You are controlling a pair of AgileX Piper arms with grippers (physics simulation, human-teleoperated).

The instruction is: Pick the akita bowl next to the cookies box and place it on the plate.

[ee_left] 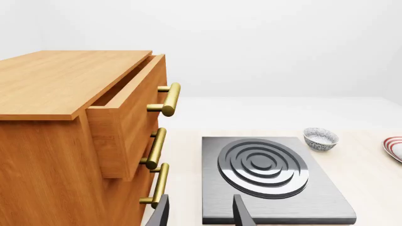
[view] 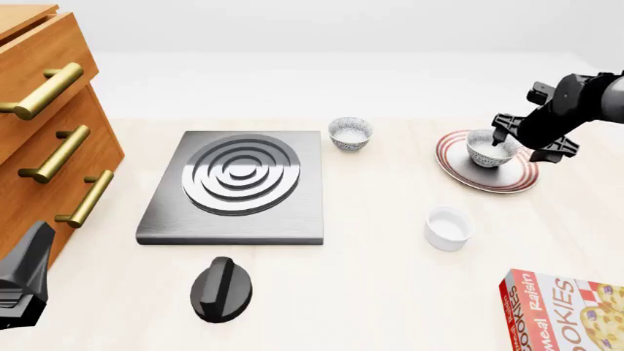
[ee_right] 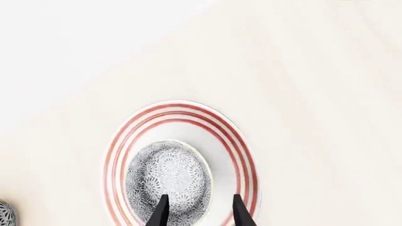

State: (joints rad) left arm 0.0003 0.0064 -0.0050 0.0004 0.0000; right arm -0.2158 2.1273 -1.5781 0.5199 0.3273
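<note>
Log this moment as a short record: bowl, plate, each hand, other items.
akita bowl: on the plate, right hand's fingers straddling its rim
plate: on the table, far right
right hand: over the bowl; grip cannot be told
left hand: open, near the wooden drawers, holding nothing
second bowl: beyond the stove plate
white cup: table
cookies box: near right corner

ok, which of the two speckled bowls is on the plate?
The akita bowl under the right gripper, on the plate. The other bowl sits beside the stove.
</note>
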